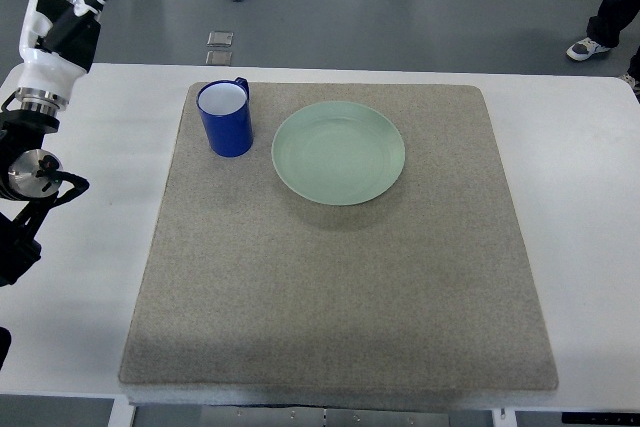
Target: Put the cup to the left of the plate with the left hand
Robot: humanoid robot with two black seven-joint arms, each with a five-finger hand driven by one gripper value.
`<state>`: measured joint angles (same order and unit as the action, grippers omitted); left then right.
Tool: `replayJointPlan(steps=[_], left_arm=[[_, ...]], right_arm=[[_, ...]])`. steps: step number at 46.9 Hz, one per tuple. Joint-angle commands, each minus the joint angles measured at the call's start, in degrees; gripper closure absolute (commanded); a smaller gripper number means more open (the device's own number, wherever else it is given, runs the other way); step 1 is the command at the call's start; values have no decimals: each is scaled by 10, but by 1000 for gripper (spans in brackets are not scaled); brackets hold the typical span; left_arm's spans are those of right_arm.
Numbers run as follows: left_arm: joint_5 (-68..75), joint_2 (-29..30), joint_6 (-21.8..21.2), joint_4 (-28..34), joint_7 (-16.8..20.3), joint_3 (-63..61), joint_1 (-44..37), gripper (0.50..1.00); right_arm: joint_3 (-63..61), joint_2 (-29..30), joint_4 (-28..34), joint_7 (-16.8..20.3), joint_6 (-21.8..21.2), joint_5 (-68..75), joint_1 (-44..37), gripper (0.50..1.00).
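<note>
Left robot hand [68, 2], white and black, hangs past the white table's [580, 207] far left corner, fingers loose and holding nothing. Blue enamel-look mug [225, 118] stands upright on the grey felt mat [330, 287], just beside the pale green round plate's [338, 152] left rim, near the far edge. Placement looks finished; next, I'd judge, only a clean retreat without clipping anything.

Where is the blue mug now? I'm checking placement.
In the top view, the blue enamel mug stands upright on the grey felt mat, near its far-left corner, just left of the pale green plate.
</note>
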<state>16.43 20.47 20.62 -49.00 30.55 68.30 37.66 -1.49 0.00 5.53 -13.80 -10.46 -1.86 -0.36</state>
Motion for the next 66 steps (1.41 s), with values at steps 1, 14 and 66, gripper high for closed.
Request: replayJointPlan(steps=[1,14,66], left_arm=[[-44,7,-8,0,-5,-5,34,504],[-56,-28,-118,2,-51,-33,64,514],[-102,-68,-159,64,-110,-64,61,501]], right_arm=[[0,0,0,0,0,0,0,568],[0,0,-1,0,0,0,0,568],[0,0,0,0,0,0,0,568]])
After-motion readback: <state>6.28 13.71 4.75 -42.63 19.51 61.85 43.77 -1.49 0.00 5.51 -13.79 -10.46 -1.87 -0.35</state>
